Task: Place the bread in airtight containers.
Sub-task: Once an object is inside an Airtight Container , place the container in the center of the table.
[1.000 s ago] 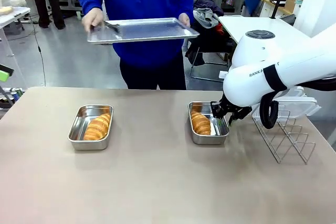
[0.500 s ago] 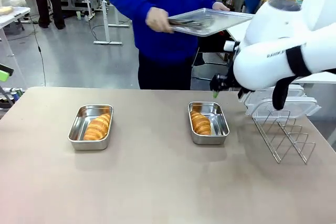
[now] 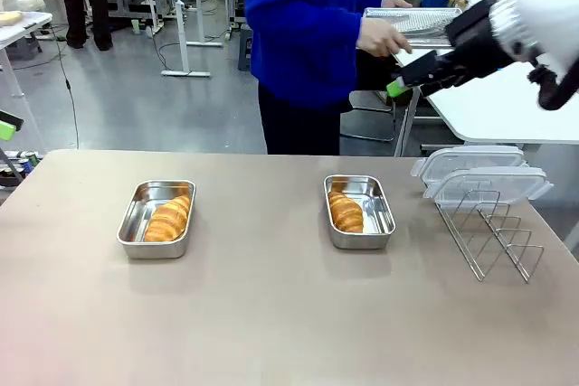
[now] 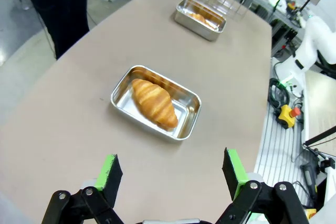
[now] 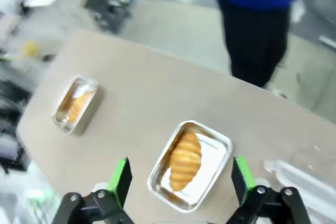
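Surface: tan surface [image 3: 271, 314] in a workshop, with floor and other desks beyond its far edge.
Left tin: the left tin [image 3: 156, 218] sits toward the left edge, midway between the near and far edges. The left roll [image 3: 169, 218] lies inside, along the wall nearer the centre.
Right tin: the right tin [image 3: 360, 212] sits right of centre at the same depth. The right roll [image 3: 345, 211] lies inside, against its left wall.
Clear lids: the clear lids [image 3: 479, 178] are stacked on the wire rack [image 3: 488, 237] at the right edge. Both tins are uncovered.
Right gripper: a second ago the right gripper [image 5: 180, 179] was low at the right tin's rim. Now it is raised high above the right tin, jaws wide, holding nothing.
Left gripper: the left gripper [image 4: 170, 174] hangs to the left of the left tin, jaws wide and empty.
Person: the person [image 3: 303, 33] has turned rightward, carrying off the flat tray [image 3: 412, 20].
Meaning: both rolls appear delivered and released. Lidding is probably what remains.
Open room: bare along the near edge and between the tins. It is tight only between the right tin and the rack.
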Robot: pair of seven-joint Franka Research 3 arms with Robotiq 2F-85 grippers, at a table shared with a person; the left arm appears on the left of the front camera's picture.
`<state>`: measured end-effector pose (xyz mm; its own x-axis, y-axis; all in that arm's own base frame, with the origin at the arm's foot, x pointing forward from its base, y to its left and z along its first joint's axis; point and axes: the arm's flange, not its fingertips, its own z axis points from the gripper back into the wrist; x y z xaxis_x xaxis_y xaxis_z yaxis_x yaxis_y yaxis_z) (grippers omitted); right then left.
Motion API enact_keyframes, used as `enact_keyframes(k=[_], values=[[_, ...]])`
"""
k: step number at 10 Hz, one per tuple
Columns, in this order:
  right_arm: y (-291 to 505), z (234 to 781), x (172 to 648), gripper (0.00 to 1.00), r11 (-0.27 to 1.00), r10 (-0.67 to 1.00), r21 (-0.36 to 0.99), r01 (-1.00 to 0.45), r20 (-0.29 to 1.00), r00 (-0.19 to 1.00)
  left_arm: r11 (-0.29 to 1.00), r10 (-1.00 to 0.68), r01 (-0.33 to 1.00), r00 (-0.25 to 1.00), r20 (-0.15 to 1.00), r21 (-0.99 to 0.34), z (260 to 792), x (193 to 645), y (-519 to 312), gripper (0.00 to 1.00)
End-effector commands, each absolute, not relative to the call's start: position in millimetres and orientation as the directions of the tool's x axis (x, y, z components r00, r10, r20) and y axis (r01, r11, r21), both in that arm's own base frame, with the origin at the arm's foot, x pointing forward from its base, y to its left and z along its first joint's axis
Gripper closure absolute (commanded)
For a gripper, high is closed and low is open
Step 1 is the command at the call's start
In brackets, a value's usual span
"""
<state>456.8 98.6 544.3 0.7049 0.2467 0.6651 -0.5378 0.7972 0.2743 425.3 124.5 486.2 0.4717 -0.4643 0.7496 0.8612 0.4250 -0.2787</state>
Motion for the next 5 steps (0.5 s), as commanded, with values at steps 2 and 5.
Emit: enact_keyframes(k=[2, 5], values=[[0.3, 511.3, 472.9, 0.0, 0.61, 0.41, 0.314, -0.727, 0.66, 0.629, 0.41, -0.471, 0.871, 0.457, 0.754, -0.272, 488.1, 423.1, 125.0, 0.0], [-11.6, 502.2, 472.8, 0.0, 0.584, 0.415, 0.302, -0.753, 0.686, 0.598, 0.41, -0.471, 0.871, 0.457, 0.754, -0.272, 488.1, 423.1, 125.0, 0.0]])
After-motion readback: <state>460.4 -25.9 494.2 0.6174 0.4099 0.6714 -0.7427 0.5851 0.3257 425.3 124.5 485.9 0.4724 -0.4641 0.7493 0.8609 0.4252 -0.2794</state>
